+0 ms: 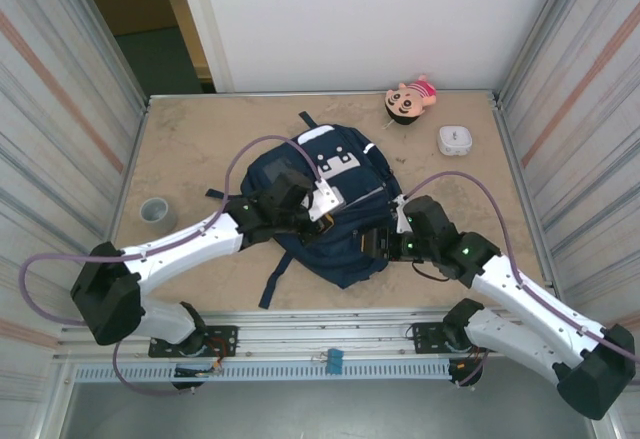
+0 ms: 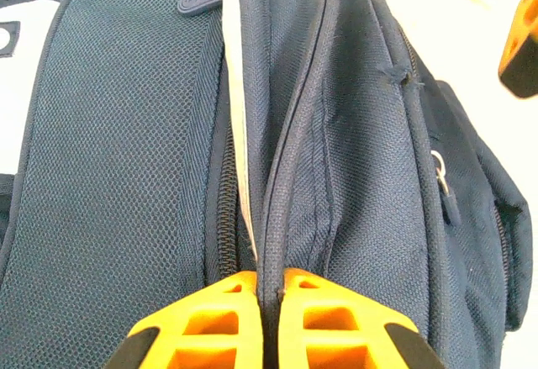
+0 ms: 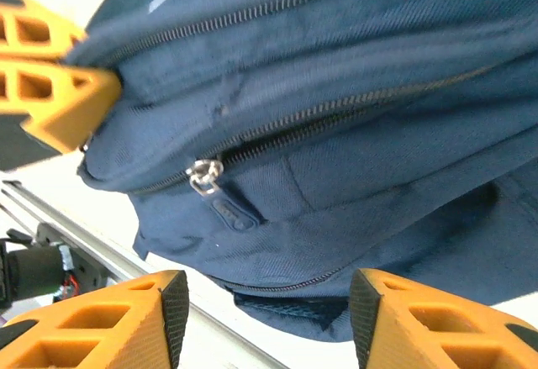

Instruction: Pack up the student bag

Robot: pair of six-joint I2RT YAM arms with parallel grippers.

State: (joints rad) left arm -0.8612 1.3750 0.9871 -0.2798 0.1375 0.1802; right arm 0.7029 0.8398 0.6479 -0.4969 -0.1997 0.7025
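Note:
The student bag is a navy-blue backpack with white top patches, lying in the middle of the table. My left gripper is shut on a raised fold of its fabric beside a zipper seam; from above, the left gripper sits over the bag's middle. At the bag's lower right side, my right gripper stands open, and the bag's front pocket lies just beyond its fingers without touching them. A metal zipper pull hangs on the bag above the open jaws.
A small plush doll and a white case lie at the back right. A grey cup sits at the left. The table's metal front rail runs just below the bag. Corrugated walls close both sides.

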